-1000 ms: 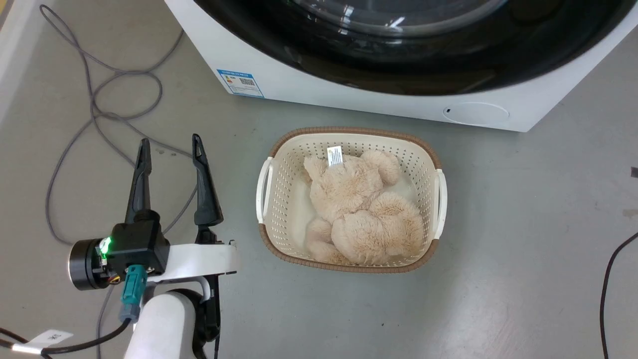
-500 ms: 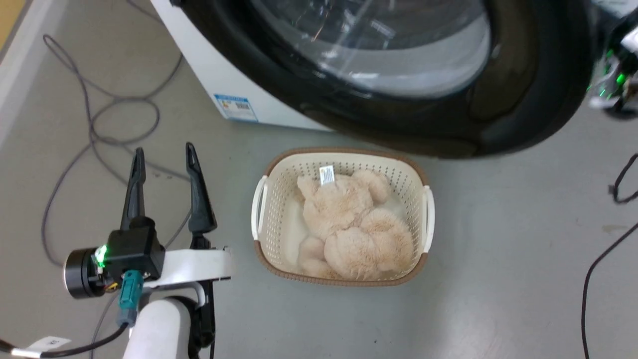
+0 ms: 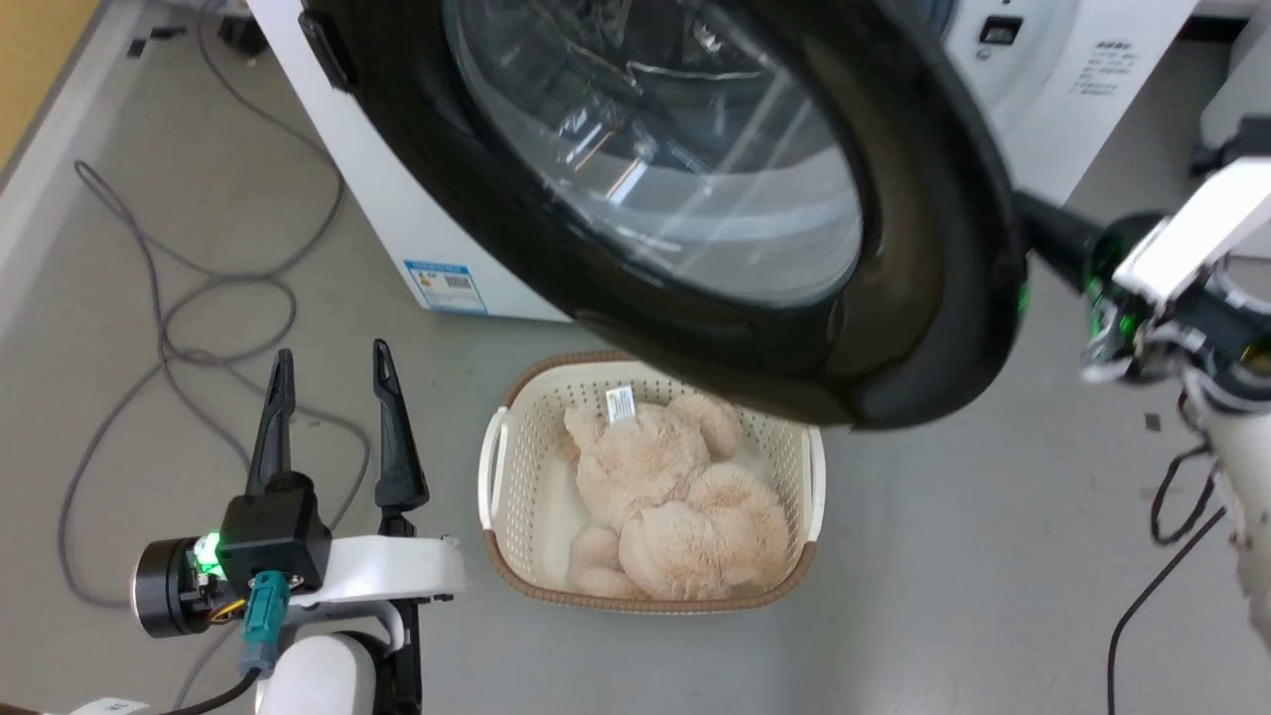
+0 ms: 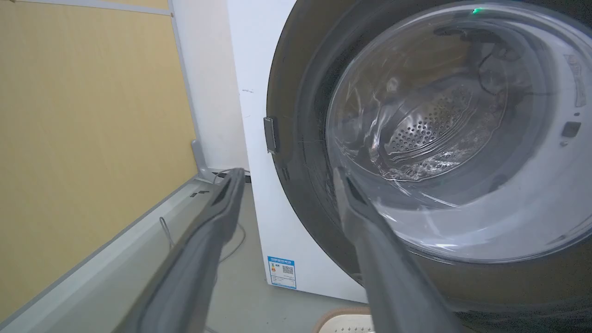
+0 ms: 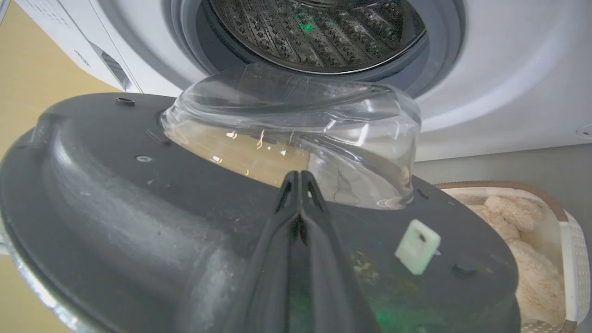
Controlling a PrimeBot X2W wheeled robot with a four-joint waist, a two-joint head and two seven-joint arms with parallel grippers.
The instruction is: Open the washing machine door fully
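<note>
The washing machine door (image 3: 923,298), a glossy black disc around a clear glass bowl (image 3: 655,159), stands swung out from the white washing machine (image 3: 387,218) and hangs over the basket. In the right wrist view its matte inner face (image 5: 138,208) and glass bowl (image 5: 296,125) lie before the steel drum (image 5: 314,32). My right gripper (image 5: 299,178) is shut, empty, and lies against that inner face beside the bowl. Its dark fingers (image 3: 1053,233) pass behind the door's right edge. My left gripper (image 3: 333,357) is open above the floor at the lower left, apart from the door (image 4: 300,138).
A cream basket (image 3: 494,467) holding a beige plush toy (image 3: 665,497) sits on the floor under the door's lower edge. Grey cables (image 3: 199,298) loop on the floor at the left. A yellow wall (image 4: 92,138) with a pale skirting runs along the left.
The head camera has tilted up. The door has swung further out from the machine, and my right arm has come into view at its right edge. My left gripper kept its pose.
</note>
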